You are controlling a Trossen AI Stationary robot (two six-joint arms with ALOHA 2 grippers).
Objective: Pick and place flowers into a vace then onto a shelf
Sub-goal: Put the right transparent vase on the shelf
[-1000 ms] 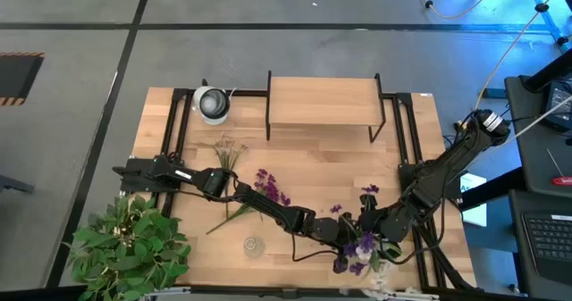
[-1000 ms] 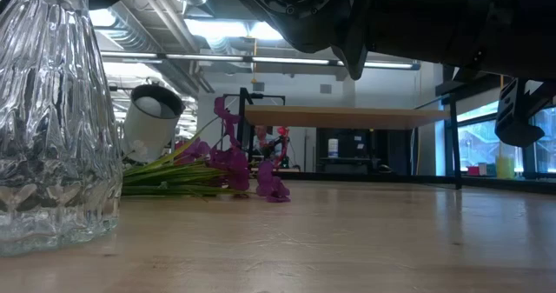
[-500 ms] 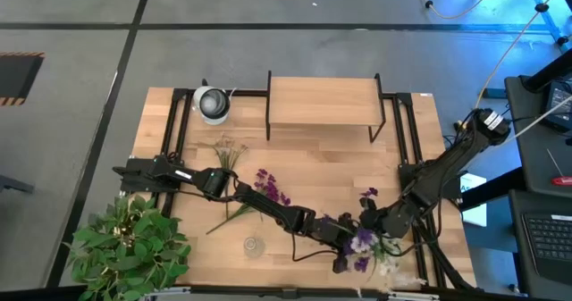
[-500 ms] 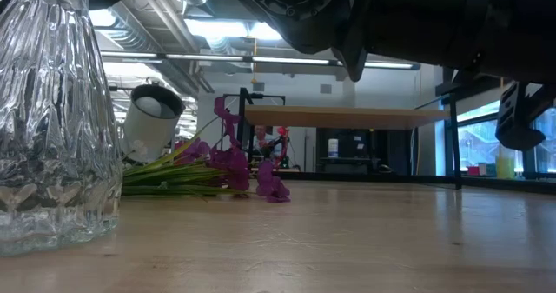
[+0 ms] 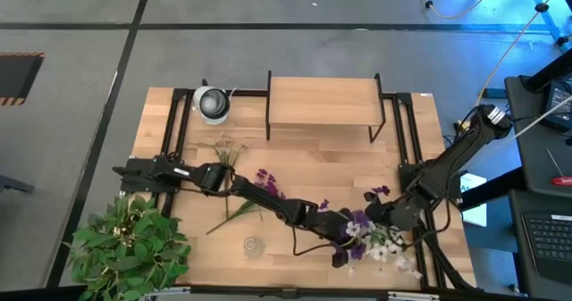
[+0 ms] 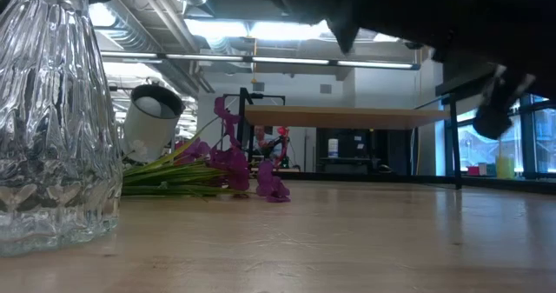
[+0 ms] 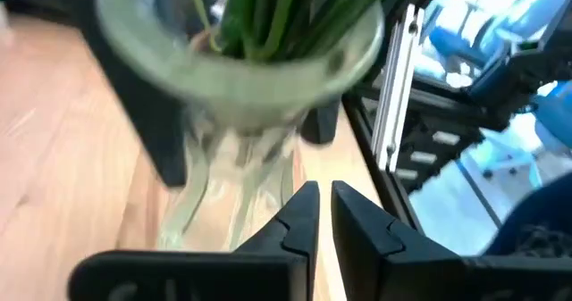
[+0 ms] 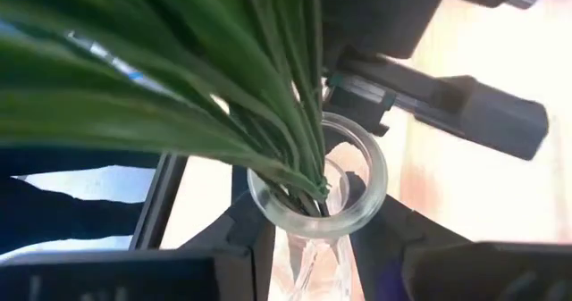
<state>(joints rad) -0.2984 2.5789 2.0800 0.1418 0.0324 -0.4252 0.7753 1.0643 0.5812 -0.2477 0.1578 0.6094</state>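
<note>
Fingers [image 8: 255, 240] of the right gripper [image 8: 317, 243] pressed against both sides of the neck of a glass vase [image 8: 365, 187], clamped on it just under the rim. Packed into the mouth, a tight sheaf of flowers [image 8: 223, 96]: green stems side by side, cut ends down in the glass, long axis running straight out of the opening and on past the wrist camera. From above, placed at about 5 o'clock on the table [image 5: 357, 158], purple and white blossoms fanned out between the two arm ends and spreading mostly toward 4 o'clock; tilt of the vase not readable there. Close in front of the vase, the left gripper [image 7: 323, 213], stretched in from 9 o'clock across the tabletop, fingers [image 7: 299, 219] a thin slit apart with nothing between them, tips aimed at the glass body below the rim. At 12 o'clock, well apart from both grippers, the shelf [image 5: 322, 100]. Lying flat around 9 to 10 o'clock, loose stems [image 5: 231, 213]: one green stalk with its axis from 8 toward 2 o'clock, purple heads just beside it under the left arm, a pale-blossomed sprig farther toward 11. Upright near 7 o'clock, a second vase [image 5: 254, 245]. At the 8 o'clock corner, a potted plant [image 5: 130, 243]; at 11 o'clock, a white round device [image 5: 213, 103].
</note>
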